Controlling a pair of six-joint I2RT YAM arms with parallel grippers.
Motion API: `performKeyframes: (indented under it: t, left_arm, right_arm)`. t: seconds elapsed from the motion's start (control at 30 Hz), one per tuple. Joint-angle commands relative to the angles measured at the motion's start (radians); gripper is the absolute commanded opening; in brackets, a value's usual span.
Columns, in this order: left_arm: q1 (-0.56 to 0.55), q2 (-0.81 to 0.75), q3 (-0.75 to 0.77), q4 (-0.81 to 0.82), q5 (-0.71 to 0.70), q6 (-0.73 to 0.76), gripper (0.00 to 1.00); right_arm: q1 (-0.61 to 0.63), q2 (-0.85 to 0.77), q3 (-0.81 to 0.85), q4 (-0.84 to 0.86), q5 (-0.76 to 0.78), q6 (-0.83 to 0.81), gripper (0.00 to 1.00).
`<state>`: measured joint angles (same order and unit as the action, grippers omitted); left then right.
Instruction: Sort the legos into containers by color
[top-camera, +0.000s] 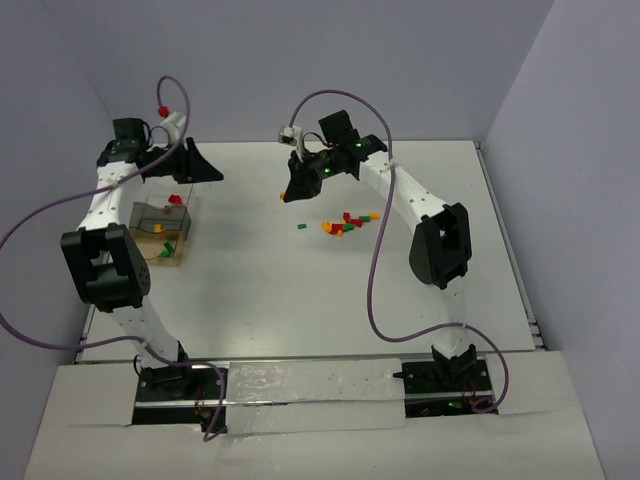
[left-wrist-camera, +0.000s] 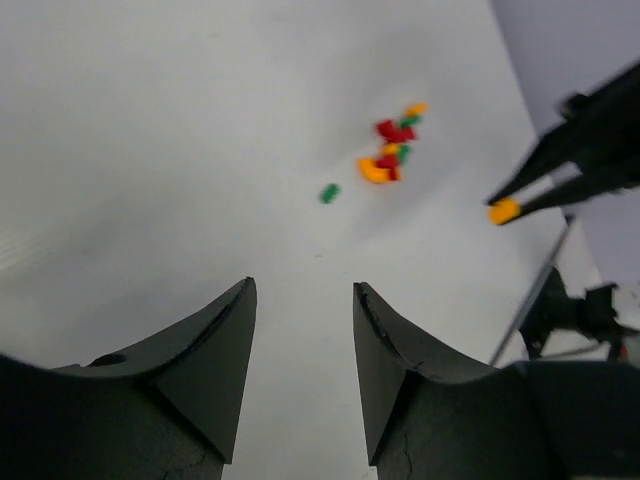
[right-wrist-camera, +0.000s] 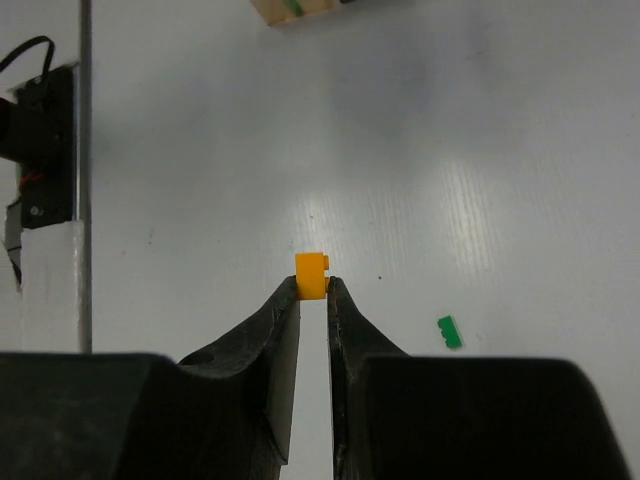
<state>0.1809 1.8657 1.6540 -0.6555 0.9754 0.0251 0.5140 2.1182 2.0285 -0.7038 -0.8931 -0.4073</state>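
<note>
We find the right gripper (right-wrist-camera: 313, 290) clamped on one orange brick (right-wrist-camera: 312, 275). The brick is held at the very fingertips and is clear of the table (top-camera: 300, 300). This gripper hangs to the right of the trays (top-camera: 150, 207), well apart from them.

We find the left gripper (left-wrist-camera: 303, 290) with its fingers apart and nothing between them. It hangs just to the right of the far end of the trays.

The pile (top-camera: 348, 223) of loose red, green and orange bricks lies on the table well to the right of the trays, beyond the right gripper. One green brick (top-camera: 301, 227) lies alone on the trays' side of the pile, just apart from it.

Inside the trays we see a red piece (top-camera: 176, 200) toward the far end, and orange and green pieces nearer the arm bases. We cannot tell which compartment each occupies.
</note>
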Motion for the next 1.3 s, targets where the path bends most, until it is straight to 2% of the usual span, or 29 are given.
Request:
performKeyframes:
  t: [0.0,0.1,0.23,0.4,0.73,1.03,1.13,1.27]
  left_arm:
    - [-0.107,-0.078,-0.049,0.009,0.247,0.037,0.53]
    - [-0.139,-0.116,-0.113,0.090,0.289,0.017,0.53]
    - [-0.190,-0.171,-0.211,0.355,0.324,-0.122,0.53]
    - [-0.241,-0.180,-0.240,0.512,0.344,-0.196,0.52]
    - [-0.295,-0.169,-0.226,0.479,0.370,-0.140,0.50]
    - [-0.305,-0.171,-0.220,0.380,0.385,-0.053,0.47]
    - [-0.307,-0.169,-0.215,0.354,0.392,-0.036,0.43]
    - [-0.312,-0.167,-0.210,0.331,0.392,0.000,0.29]
  right_arm:
    - [0.022,-0.075,0.024,0.038,-0.104,-0.035,0.00]
    - [0.026,-0.068,0.032,0.038,-0.152,-0.037,0.00]
    - [0.035,-0.048,0.058,0.048,-0.203,0.015,0.00]
    - [0.038,-0.041,0.061,0.088,-0.235,0.083,0.00]
    - [0.033,-0.046,0.035,0.167,-0.266,0.213,0.00]
    - [0.023,-0.044,0.016,0.232,-0.291,0.303,0.00]
    - [0.023,-0.044,0.016,0.238,-0.290,0.314,0.00]
    - [0.021,-0.044,0.012,0.244,-0.292,0.324,0.00]
